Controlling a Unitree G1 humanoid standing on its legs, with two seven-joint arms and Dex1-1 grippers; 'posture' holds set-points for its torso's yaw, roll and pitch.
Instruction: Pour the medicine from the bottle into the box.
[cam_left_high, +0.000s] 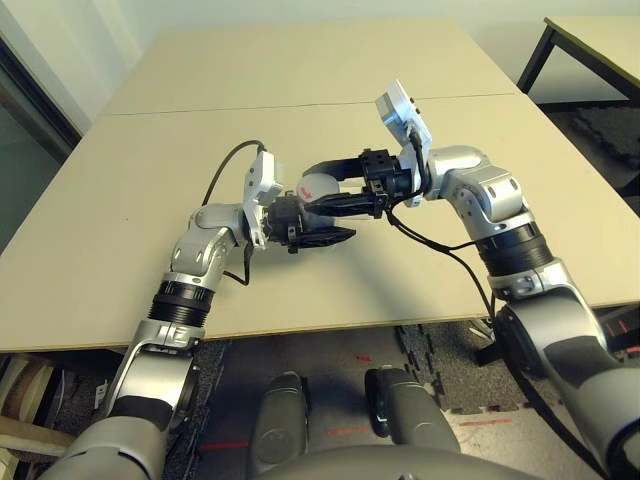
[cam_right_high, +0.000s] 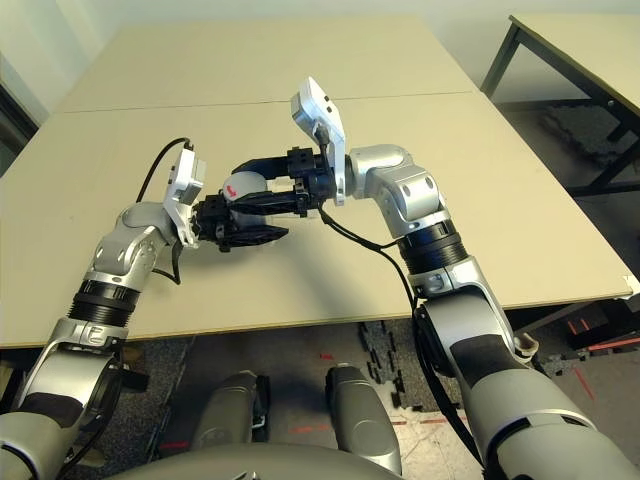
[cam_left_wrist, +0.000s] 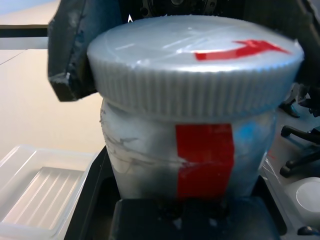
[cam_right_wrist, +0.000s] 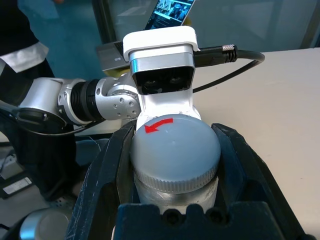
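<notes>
Pinching the ribbed grey round cap (cam_right_wrist: 175, 150), the right gripper (cam_left_high: 335, 190) could twist it off the silver-grey red-labelled bottle (cam_left_wrist: 192, 155), with the left gripper (cam_left_high: 305, 228) clamping its body.

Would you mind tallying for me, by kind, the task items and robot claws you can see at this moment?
Bottle: 1, held in the left claw
Cap: 1, on the bottle, the right claw shut around it
Clear box: 1
Claws: 2
Total: 5
</notes>
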